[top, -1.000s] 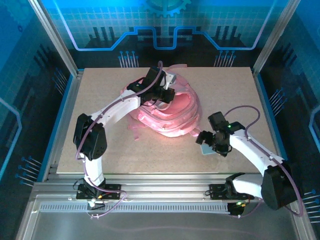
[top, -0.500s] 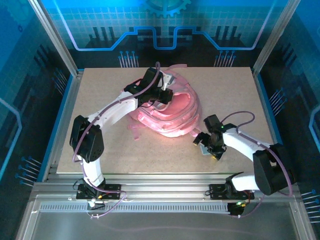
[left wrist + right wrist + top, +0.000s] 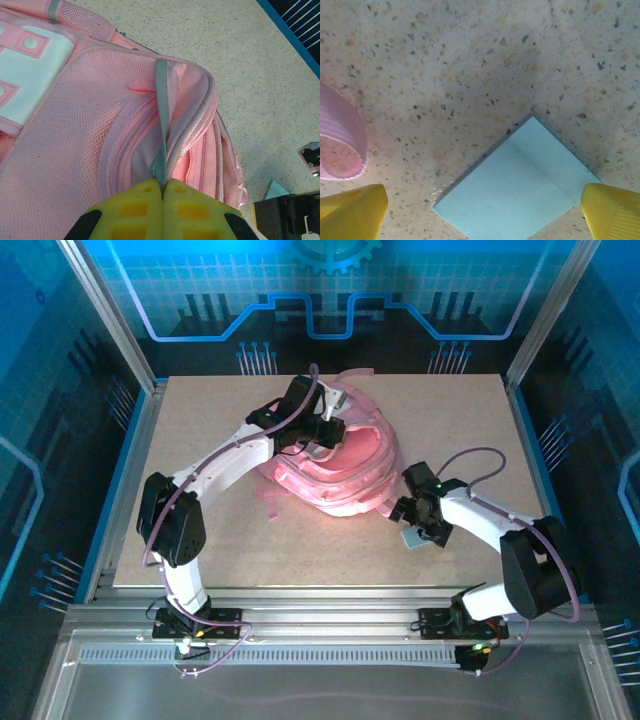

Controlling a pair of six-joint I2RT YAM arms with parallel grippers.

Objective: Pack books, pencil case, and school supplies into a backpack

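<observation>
The pink backpack (image 3: 345, 465) lies in the middle of the table, its mesh side and zip edges facing the left wrist view (image 3: 75, 125). My left gripper (image 3: 322, 427) sits on its top left part, shut (image 3: 163, 187) on a thin grey-green strap (image 3: 161, 110) at the bag's opening. A light-blue square pad (image 3: 411, 538) lies flat on the table just right of the bag. My right gripper (image 3: 413, 523) hovers low over it, open, the pad (image 3: 520, 190) between its yellow fingertips (image 3: 352, 212), untouched. The books and the pencil case are hidden.
A loose pink strap end (image 3: 340, 135) lies on the table just left of the pad. More pink straps (image 3: 270, 502) trail from the bag's near left side. The speckled tabletop (image 3: 470, 430) is bare to the right and back. Metal frame posts ring the table.
My right gripper has moved left and away from me, closer to the backpack and over the blue pad. The left gripper stays shut on the strap, nearly still.
</observation>
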